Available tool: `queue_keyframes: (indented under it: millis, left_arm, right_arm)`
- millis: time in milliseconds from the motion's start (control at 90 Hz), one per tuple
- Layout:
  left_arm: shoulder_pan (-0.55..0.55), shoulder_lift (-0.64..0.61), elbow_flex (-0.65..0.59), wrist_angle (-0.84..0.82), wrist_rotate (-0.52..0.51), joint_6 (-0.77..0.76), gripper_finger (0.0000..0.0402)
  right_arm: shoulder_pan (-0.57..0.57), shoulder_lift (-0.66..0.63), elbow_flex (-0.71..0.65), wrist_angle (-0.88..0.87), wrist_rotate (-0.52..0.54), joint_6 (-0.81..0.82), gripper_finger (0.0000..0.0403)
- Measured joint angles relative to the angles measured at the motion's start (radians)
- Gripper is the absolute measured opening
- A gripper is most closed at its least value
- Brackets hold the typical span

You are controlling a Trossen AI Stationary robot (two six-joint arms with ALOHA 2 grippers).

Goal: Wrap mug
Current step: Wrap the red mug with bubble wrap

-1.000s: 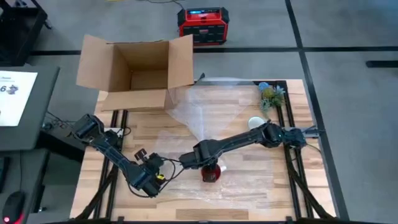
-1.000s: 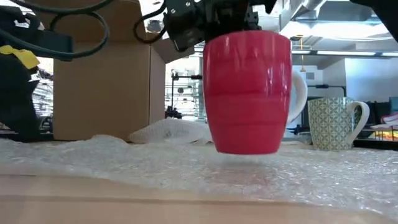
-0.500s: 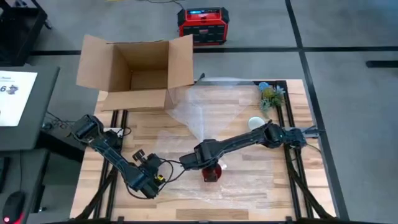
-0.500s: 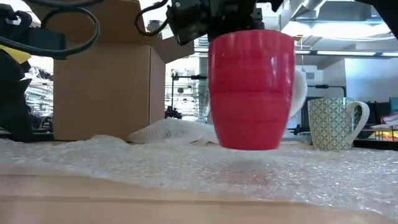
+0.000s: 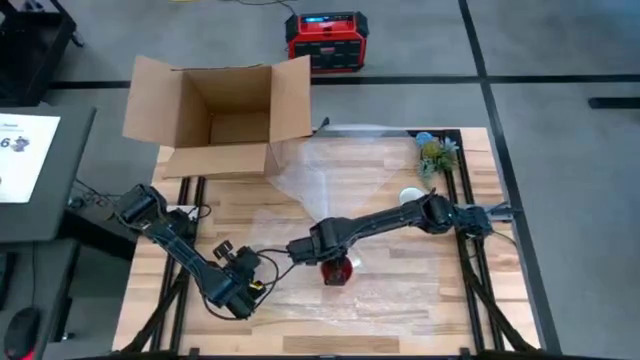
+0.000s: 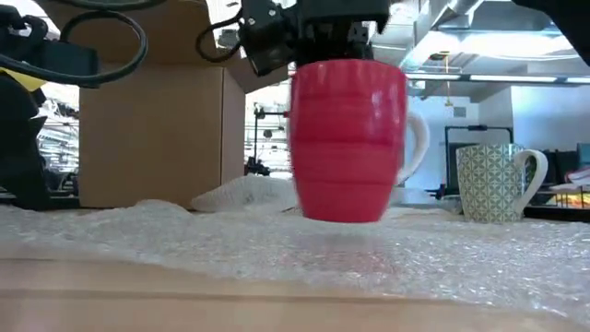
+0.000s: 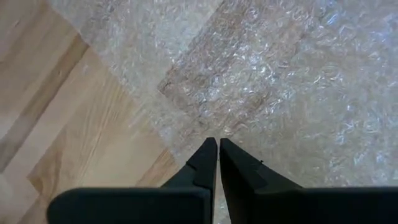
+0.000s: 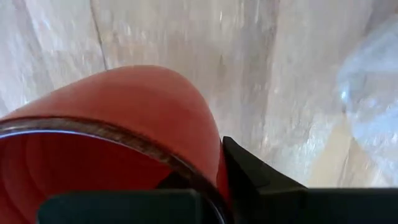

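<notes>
A red mug (image 5: pixel 336 270) with a pale handle (image 6: pixel 417 148) hangs upright just above a sheet of bubble wrap (image 5: pixel 345 185) spread over the wooden table; my right gripper (image 5: pixel 328 258) is shut on its rim. In the low view the mug (image 6: pixel 347 138) fills the middle. My left gripper (image 7: pixel 217 148) is shut and points down at the wrap's near left part (image 7: pixel 267 81), left of the mug in the high view (image 5: pixel 250 282). Whether its fingertips touch the wrap I cannot tell. My right gripper holds the mug by its rim (image 8: pixel 189 163), one finger inside the mug and one finger (image 8: pixel 249 177) outside against the wall. The fingers come from above, pointing down. The mug hangs upright below them, its base (image 6: pixel 345 216) just clear of the bubble wrap.
An open cardboard box (image 5: pixel 220 115) stands at the far left of the table. A patterned mug (image 6: pixel 493 183) stands to the right, seen from above as a white rim (image 5: pixel 410 197), and a small plant (image 5: pixel 437 152) sits at the far right. Bare wood (image 7: pixel 74 112) borders the wrap.
My right gripper has carried the red mug a little up, then toward the table's far and left edges; the mug stays upright and clear of the wrap.
</notes>
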Motion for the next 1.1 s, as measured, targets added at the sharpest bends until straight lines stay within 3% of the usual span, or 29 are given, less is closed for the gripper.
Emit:
queue_keyframes:
  millis: [389,756,1100]
  left_arm:
    - [0.0,0.0,0.0,0.003,0.0,-0.002,0.0]
    - [0.0,0.0,0.0,0.009,-0.001,-0.006,0.0]
    - [0.0,0.0,0.0,0.023,0.002,-0.007,0.0]
  right_arm:
    - [0.036,0.001,-0.003,0.006,-0.002,-0.055,0.0014]
    - [0.009,-0.017,-0.114,0.102,-0.022,-0.079,0.0015]
    - [0.004,-0.023,-0.103,0.117,-0.023,-0.107,0.0071]
